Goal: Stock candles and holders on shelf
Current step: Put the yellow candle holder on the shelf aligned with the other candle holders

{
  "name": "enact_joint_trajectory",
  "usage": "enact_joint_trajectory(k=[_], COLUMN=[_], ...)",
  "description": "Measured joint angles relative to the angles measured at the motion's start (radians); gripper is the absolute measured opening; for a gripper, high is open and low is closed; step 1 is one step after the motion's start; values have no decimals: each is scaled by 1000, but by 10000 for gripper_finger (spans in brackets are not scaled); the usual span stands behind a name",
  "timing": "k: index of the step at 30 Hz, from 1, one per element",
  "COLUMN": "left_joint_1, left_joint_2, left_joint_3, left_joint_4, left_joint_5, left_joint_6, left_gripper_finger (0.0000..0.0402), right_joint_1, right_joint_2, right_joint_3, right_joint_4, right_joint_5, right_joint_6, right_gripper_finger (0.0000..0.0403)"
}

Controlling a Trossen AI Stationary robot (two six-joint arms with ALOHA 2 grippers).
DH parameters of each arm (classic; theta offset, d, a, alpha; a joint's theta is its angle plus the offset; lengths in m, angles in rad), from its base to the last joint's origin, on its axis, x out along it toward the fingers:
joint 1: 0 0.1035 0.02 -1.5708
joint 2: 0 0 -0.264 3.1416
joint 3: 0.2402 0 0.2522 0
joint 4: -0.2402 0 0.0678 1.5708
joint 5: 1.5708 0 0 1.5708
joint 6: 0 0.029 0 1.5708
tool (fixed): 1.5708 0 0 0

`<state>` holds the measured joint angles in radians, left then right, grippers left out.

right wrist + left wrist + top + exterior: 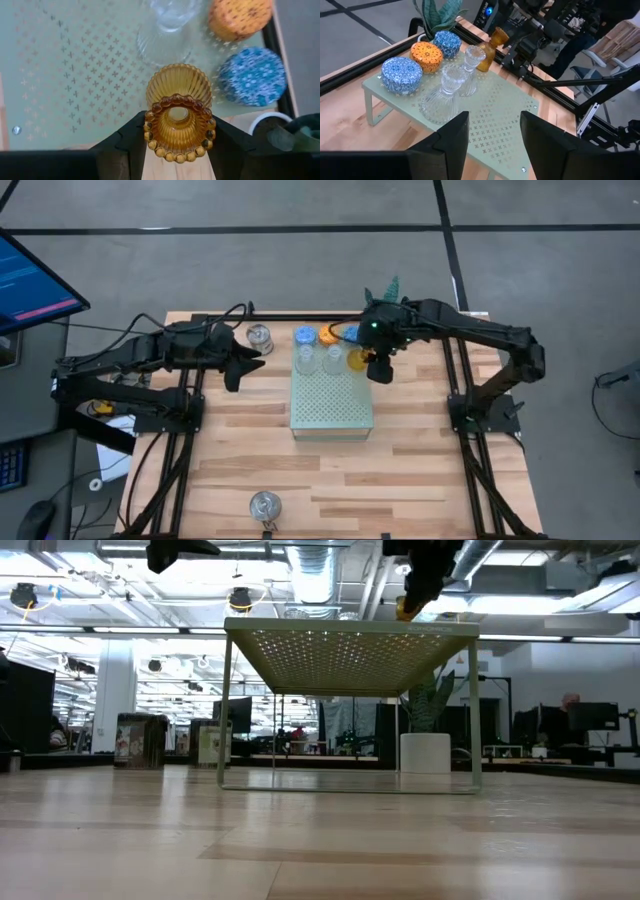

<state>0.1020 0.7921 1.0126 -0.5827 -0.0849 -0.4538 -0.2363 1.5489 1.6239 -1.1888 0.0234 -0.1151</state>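
Note:
The mint-green perforated shelf (pixel 332 408) stands on the wooden table. Along its far edge sit two blue candles (pixel 305 335) (pixel 349 332) with an orange one (pixel 328 335) between them. In front of them stand two clear glass holders (pixel 305 361) (pixel 332 360). My right gripper (pixel 378 368) is shut on the amber glass holder (pixel 178 100) over the shelf's far right part. My left gripper (pixel 492 131) is open and empty, left of the shelf. One silver tin (pixel 259 335) stands on the table at the far left, another (pixel 264 505) near the front edge. My right gripper pinches the amber holder's beaded top rim (pixel 150 125) between its two fingers, one on each side. The fingers slant down from above and from the table's right. The holder is tilted, its ribbed foot (pixel 178 80) pointing at the shelf top; whether the foot touches, I cannot tell.
A green plant in a white pot (pixel 390 286) stands behind the shelf's far right corner, close to my right arm. The near half of the shelf top (pixel 505 125) is bare. A monitor (pixel 30 280) stands off the table's left.

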Motion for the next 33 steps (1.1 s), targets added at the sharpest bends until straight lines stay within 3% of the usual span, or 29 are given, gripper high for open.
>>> enact_joint_trajectory(k=[27, 33], left_joint_1=[0, 0], left_joint_2=[0, 0], left_joint_3=[0, 0], left_joint_4=[0, 0], left_joint_5=[0, 0], left_joint_6=[2, 3], left_gripper_finger=[177, 177], right_joint_1=[13, 13], right_joint_2=[43, 43], right_joint_3=[7, 6], right_joint_4=[-7, 4], right_joint_5=[-24, -24], right_joint_6=[0, 0], right_gripper_finger=[159, 176])
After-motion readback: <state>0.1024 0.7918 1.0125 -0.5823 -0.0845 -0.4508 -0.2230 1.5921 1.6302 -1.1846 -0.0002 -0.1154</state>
